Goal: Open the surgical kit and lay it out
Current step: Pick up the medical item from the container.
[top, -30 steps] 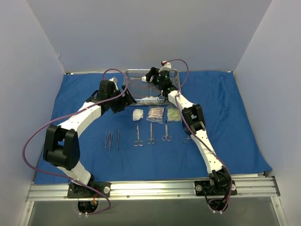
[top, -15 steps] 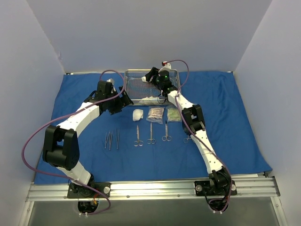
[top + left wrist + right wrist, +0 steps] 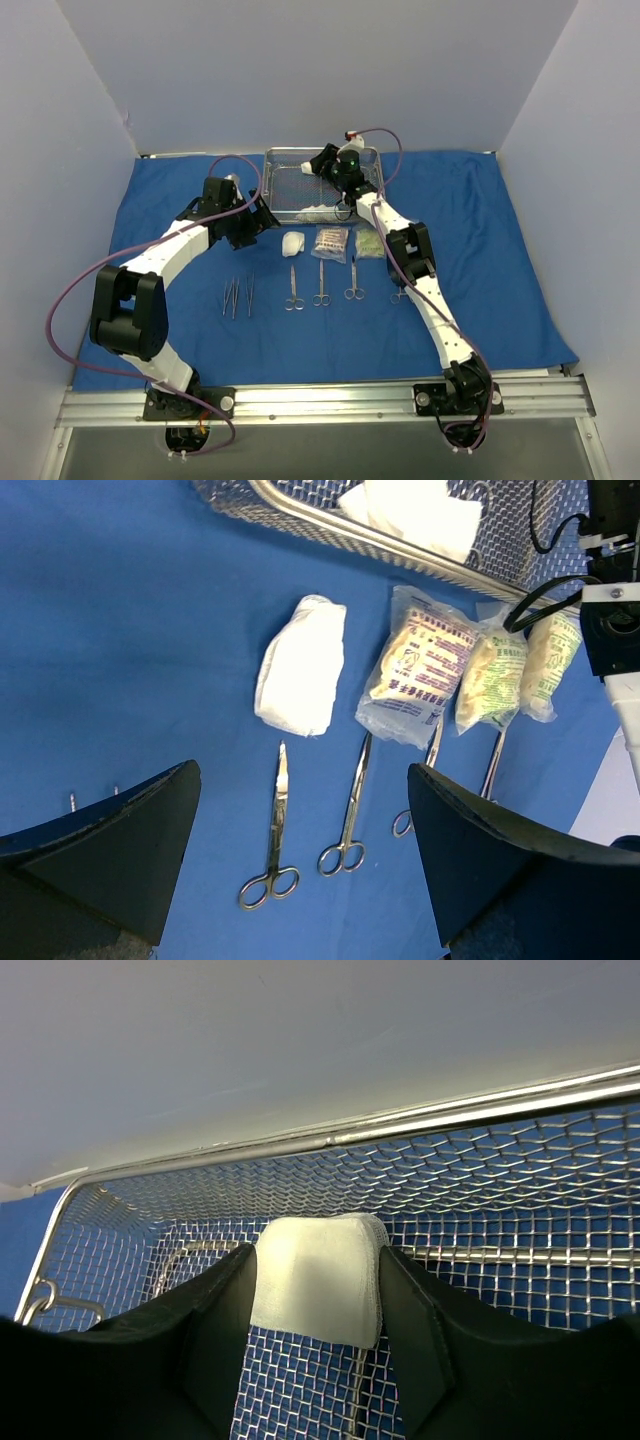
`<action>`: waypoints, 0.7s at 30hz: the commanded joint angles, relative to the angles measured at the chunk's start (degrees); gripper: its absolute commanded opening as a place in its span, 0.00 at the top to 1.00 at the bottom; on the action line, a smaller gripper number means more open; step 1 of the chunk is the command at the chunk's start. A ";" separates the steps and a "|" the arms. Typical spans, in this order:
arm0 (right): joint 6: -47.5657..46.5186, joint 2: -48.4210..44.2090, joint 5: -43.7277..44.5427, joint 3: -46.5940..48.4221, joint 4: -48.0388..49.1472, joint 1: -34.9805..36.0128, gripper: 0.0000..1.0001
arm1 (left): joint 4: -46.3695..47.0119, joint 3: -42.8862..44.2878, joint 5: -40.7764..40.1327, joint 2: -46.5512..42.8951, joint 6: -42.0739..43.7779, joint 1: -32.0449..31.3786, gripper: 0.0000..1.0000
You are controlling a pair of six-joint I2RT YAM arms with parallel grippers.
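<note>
White gauze pad [image 3: 318, 1280] pinched in right tool [image 3: 316, 1265], inside mesh tray [image 3: 500, 1185].

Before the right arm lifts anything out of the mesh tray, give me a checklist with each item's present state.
1. Grip of the right gripper on the gauze pad: ok, a finger touches each side.
2. Pad off the floor of the mesh tray: cannot tell from these angles.
3. State of the left gripper: ok, open, empty, hovering over the blue cloth by the tray's corner.
4. Room on the blue cloth for the pad: ok, bare beside the folded gauze.
5. Gap between the two grippers: ok in the top view.
</note>
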 commanded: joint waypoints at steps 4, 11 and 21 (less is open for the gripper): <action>1.54 1.60 -1.14 1.52 -0.54 2.15 0.61 | 2.75 -1.39 1.54 -3.93 -0.65 1.16 0.06; 1.10 -0.42 2.55 -0.23 -0.02 2.42 1.00 | 2.48 -2.54 1.18 -5.69 -0.47 1.60 0.06; -10.22 -12.80 2.64 -9.36 4.99 2.24 1.00 | 1.60 -0.52 1.80 -8.49 0.32 2.04 0.06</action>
